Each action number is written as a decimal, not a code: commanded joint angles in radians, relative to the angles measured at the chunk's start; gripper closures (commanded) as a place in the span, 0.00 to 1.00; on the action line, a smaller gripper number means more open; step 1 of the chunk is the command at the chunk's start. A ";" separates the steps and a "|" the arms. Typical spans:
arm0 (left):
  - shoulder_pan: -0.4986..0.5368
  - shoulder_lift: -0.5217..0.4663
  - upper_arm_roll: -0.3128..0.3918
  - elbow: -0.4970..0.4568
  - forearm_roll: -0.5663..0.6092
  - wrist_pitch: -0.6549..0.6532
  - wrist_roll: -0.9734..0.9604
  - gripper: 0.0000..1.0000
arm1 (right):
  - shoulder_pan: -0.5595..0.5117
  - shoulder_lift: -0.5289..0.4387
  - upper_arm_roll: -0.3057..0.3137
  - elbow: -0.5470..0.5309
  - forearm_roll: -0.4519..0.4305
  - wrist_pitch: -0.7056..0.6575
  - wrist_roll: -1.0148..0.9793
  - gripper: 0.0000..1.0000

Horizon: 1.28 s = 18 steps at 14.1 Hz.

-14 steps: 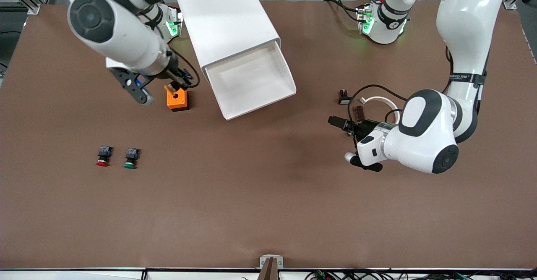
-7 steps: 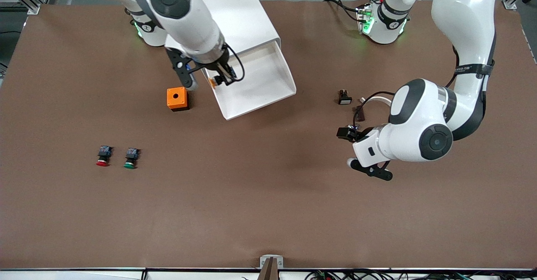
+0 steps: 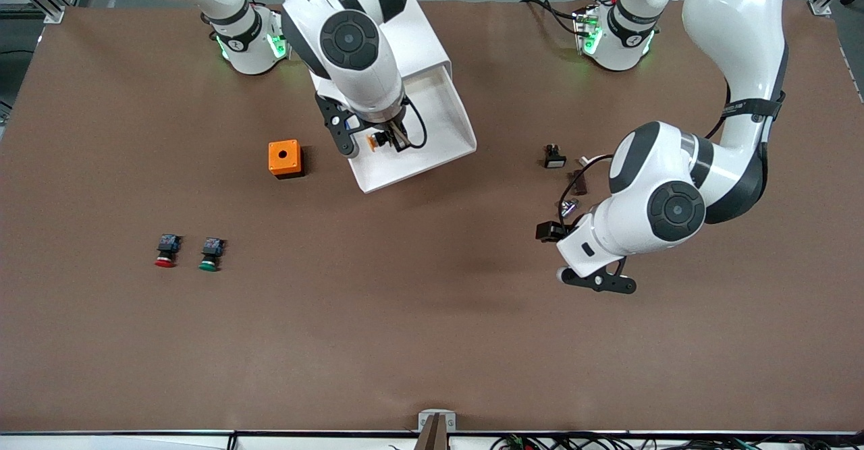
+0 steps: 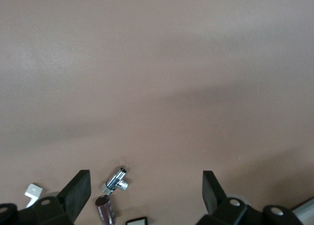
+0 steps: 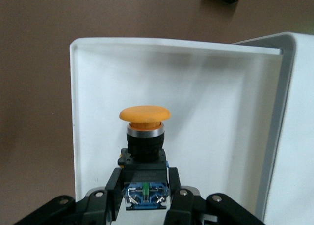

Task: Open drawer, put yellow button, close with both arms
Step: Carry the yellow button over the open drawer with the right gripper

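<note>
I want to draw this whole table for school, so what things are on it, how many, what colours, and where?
Cabinet: one, white, between the arms' bases.
Drawer: one, white, pulled open.
Yellow button: one, orange-yellow cap, held above the drawer.
Orange box: one, beside the drawer, toward the right arm's end.
Red button and green button: one each, side by side, nearer the camera.
Small black and metal parts: several, toward the left arm's end.
Right gripper: shut on the button.
Left gripper: open, waiting over the table.

Matt brown table [image 3: 418, 315], glossy white arms [image 3: 736, 52], smooth plastic drawer [image 5: 206, 87].
</note>
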 commanded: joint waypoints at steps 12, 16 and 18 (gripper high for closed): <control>-0.168 -0.007 0.001 -0.019 0.102 0.041 -0.571 0.00 | 0.050 0.054 -0.013 0.013 0.019 0.042 0.041 0.05; -0.216 -0.004 0.003 -0.021 0.102 0.057 -0.640 0.00 | 0.025 0.009 -0.022 0.065 0.019 -0.046 0.039 0.00; -0.240 0.007 0.001 -0.022 0.102 0.072 -0.669 0.00 | -0.027 -0.009 -0.022 0.146 0.019 -0.177 0.013 0.00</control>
